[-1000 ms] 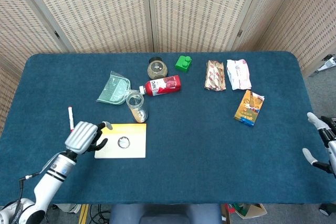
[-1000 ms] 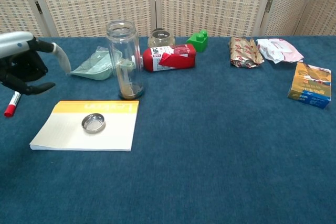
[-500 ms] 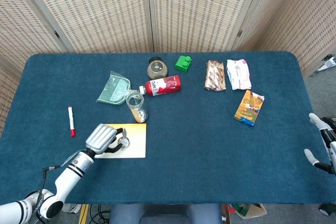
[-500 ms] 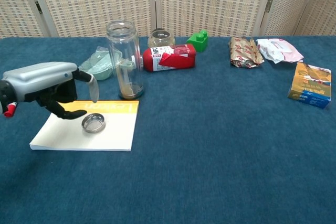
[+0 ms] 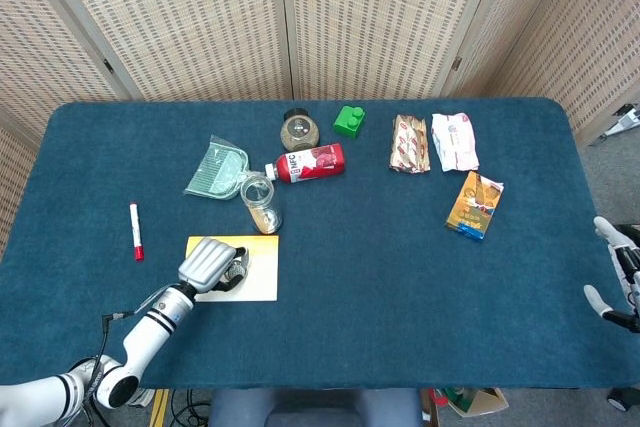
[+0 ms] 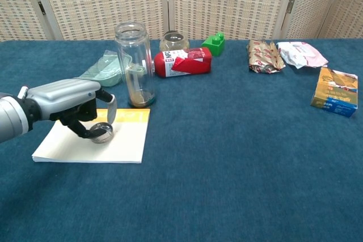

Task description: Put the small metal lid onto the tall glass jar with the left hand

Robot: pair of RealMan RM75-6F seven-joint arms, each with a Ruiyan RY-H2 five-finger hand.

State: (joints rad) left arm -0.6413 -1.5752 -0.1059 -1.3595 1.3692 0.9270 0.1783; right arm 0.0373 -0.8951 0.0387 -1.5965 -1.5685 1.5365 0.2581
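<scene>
The small metal lid (image 6: 104, 134) lies on a white and yellow notepad (image 6: 126, 140) near the table's front left. My left hand (image 6: 72, 102) hangs right over it, thumb on one side and curled fingers (image 6: 86, 132) on the other, and the lid still rests on the pad. From the head view my left hand (image 5: 211, 262) covers only part of the lid. The tall glass jar (image 6: 134, 63), also seen at jar (image 5: 258, 198), stands upright and uncovered just behind the pad. My right hand (image 5: 613, 278) stays at the table's far right edge with fingers apart, holding nothing.
Behind the jar lie a green mesh pouch (image 6: 105, 67), a red bottle (image 6: 184, 62) on its side, a small round jar (image 6: 173, 41) and a green block (image 6: 214, 43). Snack packets (image 5: 409, 143) and an orange box (image 5: 475, 204) sit to the right. A red marker (image 5: 135, 230) lies left.
My left hand has swept right from beside the marker onto the notepad and lowered, curling its fingers around the lid. The lid and the right hand have stayed put.
</scene>
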